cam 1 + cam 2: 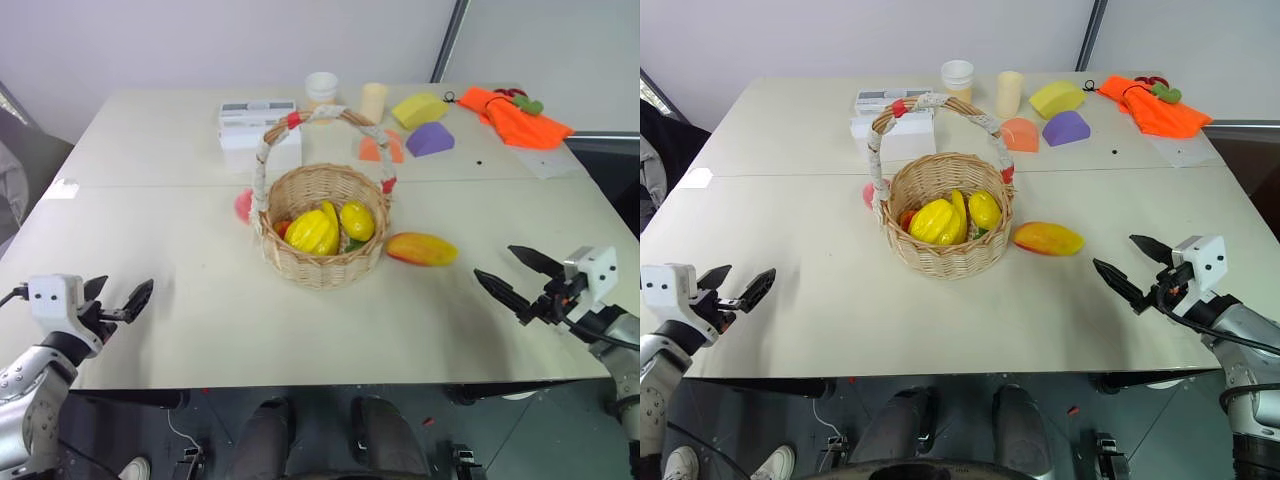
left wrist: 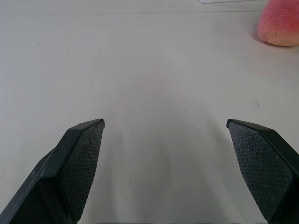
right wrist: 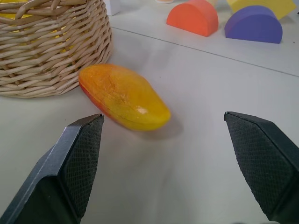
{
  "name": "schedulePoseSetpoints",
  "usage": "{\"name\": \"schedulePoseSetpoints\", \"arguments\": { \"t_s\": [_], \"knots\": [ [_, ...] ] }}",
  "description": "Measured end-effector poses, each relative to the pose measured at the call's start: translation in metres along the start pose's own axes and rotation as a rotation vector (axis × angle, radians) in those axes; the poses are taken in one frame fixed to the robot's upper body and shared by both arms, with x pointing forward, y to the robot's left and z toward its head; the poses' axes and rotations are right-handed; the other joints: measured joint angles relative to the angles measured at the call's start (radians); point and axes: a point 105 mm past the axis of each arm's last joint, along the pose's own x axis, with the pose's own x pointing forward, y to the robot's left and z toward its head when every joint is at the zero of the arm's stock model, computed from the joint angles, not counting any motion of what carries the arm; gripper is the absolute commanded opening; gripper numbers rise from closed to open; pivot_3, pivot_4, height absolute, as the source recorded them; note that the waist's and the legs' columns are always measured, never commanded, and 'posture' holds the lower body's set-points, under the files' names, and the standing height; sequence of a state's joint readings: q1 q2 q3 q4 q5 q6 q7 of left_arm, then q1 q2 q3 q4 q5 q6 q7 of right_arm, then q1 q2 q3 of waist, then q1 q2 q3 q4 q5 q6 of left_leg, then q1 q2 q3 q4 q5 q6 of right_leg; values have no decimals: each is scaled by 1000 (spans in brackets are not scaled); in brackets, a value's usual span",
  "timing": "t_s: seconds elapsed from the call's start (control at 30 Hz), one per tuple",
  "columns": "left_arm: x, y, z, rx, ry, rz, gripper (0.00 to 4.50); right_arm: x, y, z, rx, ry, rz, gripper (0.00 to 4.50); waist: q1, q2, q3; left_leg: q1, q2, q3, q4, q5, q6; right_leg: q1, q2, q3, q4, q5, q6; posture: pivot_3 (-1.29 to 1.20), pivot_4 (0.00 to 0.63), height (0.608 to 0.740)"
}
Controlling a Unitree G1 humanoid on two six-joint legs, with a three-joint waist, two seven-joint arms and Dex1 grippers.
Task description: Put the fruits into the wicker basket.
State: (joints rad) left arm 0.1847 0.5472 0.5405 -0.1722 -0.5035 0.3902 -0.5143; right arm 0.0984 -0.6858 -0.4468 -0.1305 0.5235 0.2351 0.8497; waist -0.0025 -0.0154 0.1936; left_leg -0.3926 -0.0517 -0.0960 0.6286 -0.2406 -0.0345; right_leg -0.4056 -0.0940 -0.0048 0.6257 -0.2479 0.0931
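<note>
Black fingers on my right gripper (image 1: 508,278) and left gripper (image 1: 122,296) stand wide apart, empty. I'd straddle the mango (image 3: 124,97) across its narrow width; it lies beside the wicker basket (image 1: 320,262), the peach (image 1: 243,205) on the basket's other side. Pale table (image 1: 150,160) runs back to blocks (image 1: 419,108) and a white wall.

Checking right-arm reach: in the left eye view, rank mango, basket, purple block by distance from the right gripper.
1. Mango, on the table beside the basket, nearest the right gripper.
2. Basket, mid-table.
3. Purple block, at the far edge.
</note>
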Motion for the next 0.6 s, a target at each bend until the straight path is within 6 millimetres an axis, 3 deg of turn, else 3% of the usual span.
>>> {"name": "schedulePoseSetpoints", "arguments": {
  "t_s": [0.33,0.6],
  "knots": [
    [14,-7,12,-13,-32,-17,4500,3,3,8,-20,-15,-10,4310,15,0,0,0,0,2,0,0,0,0,0,0,0,0,0,0,150,740],
    [55,-46,41,39,-67,-167,4500,9,19,25,-53,-19,73,4310,16,0,0,0,0,4,1,0,0,0,1,0,0,0,1,0,150,740]
  ]
}}
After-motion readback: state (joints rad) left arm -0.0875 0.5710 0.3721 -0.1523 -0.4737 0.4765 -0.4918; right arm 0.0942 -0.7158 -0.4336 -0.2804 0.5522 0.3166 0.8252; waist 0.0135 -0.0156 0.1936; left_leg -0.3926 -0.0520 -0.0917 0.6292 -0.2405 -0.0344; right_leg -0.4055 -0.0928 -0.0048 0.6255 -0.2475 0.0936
